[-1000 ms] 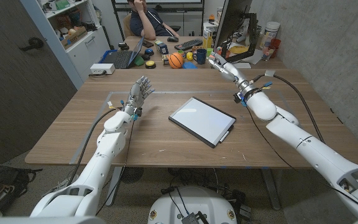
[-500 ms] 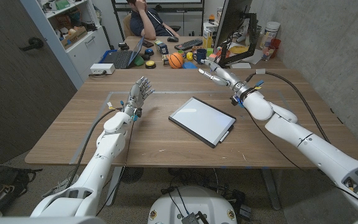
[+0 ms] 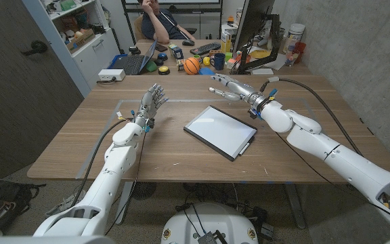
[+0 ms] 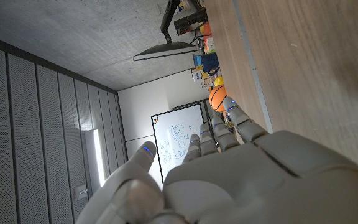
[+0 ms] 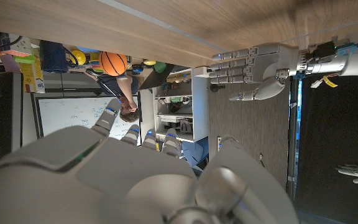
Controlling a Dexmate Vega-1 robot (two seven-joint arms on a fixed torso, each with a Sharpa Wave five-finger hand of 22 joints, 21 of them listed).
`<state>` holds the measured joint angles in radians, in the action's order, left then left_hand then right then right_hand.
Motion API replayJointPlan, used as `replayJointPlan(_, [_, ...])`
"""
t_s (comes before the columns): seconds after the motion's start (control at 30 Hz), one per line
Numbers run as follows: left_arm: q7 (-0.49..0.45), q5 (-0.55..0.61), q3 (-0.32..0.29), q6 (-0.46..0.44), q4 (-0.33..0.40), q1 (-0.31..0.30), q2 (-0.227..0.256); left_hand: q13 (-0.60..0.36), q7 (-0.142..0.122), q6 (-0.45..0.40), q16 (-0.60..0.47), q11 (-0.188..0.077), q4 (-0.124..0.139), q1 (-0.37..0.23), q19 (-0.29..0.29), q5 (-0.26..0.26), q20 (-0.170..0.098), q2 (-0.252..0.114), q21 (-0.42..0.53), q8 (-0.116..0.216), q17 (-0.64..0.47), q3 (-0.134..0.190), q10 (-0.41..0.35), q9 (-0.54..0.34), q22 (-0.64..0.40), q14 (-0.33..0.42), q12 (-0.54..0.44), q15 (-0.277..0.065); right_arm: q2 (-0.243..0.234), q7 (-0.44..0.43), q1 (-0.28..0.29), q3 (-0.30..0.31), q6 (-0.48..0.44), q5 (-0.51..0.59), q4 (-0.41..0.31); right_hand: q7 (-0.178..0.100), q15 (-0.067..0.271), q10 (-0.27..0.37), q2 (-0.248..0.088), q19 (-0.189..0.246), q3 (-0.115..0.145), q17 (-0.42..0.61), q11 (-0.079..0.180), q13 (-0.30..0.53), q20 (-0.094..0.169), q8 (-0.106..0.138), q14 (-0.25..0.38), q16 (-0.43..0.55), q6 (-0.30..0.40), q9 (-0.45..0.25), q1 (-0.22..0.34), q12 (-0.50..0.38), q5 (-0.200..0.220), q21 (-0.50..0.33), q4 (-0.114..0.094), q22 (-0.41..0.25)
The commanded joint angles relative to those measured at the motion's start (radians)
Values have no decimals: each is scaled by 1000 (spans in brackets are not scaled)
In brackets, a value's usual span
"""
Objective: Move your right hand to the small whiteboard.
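Small whiteboard [image 3: 220, 131]: lay flat at mid-table, skewed, untouched. Right hand [image 3: 230, 87]: hovered just beyond its far corner, fingers spread, empty, likely poised to descend. Left hand [image 3: 152, 102]: raised, fingers apart, evidently idle.

Beyond the far edge of the wooden table [image 3: 168, 159] stands a second desk crowded with a laptop [image 3: 133, 63], a black keyboard [image 3: 205, 48], an orange basketball [image 3: 192, 65] and assorted small colourful items. A dark monitor [image 3: 252, 30] rises at its right end, and a person [image 3: 160, 19] sits behind it. White shelving [image 3: 80, 30] stands at the left beside a grey door [image 3: 19, 74].
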<state>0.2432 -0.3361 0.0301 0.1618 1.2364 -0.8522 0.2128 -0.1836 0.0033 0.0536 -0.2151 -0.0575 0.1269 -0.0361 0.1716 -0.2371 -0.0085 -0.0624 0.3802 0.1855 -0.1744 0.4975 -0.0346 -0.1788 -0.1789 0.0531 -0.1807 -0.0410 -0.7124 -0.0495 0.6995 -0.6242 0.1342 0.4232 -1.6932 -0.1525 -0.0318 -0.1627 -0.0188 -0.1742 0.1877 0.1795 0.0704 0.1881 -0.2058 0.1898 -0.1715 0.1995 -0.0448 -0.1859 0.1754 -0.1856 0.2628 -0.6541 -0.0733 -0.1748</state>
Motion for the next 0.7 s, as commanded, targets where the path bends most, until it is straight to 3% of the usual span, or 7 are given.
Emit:
replayJointPlan(0.03, [-1,-2,-2,-4,22,-15,3,-4,-1,5,0,-7,1,2,10,-4,-2,-6,-1,6,-5,-4,1,-5,-4,8,-5,-2,-19,94,-23,-50,-99,130,-50,-17,-10,-52,-3,-269,4,4,3,4,-7,-11,-132,-6,-40,-2,36,8,11,27,24,-3])
replayJointPlan(0.13, [-4,-1,-3,-8,30,-20,4,-4,-1,5,1,-8,1,2,10,-4,-1,-6,-3,6,-5,-4,2,-5,-4,8,-5,-1,-20,109,-28,-64,-113,158,-57,-33,-17,-64,-6,-272,5,4,3,5,-7,-11,-143,-7,-50,-3,48,7,13,35,31,-3])
replayJointPlan(0.53, [-10,-2,-8,-15,65,-46,8,-4,-1,6,1,-5,1,3,12,-5,0,-4,-7,6,-5,-7,1,-5,-4,8,-6,-2,-34,177,-39,-93,-113,194,-64,-46,-20,-72,-19,-240,20,4,5,5,-4,-1,-130,6,-53,-3,102,-1,24,41,62,-4])
replayJointPlan(0.6, [-12,-2,-9,-16,72,-51,9,-4,-1,6,1,-4,1,3,12,-5,-1,-4,-8,6,-5,-7,2,-5,-4,8,-5,-2,-35,193,-40,-93,-109,186,-64,-45,-14,-69,-26,-197,27,4,8,5,-1,4,-115,14,-50,-3,135,-5,30,36,81,-5])
replayJointPlan(0.7, [-13,-3,-11,-22,82,-57,9,-4,-3,6,1,-4,1,3,13,-6,-1,-4,-9,6,-5,-8,2,-5,-4,8,-5,-2,-39,207,-41,-96,-110,191,-69,-45,-9,-66,-27,-167,28,4,9,5,-2,2,-103,19,-58,-3,152,-8,33,32,91,-6])
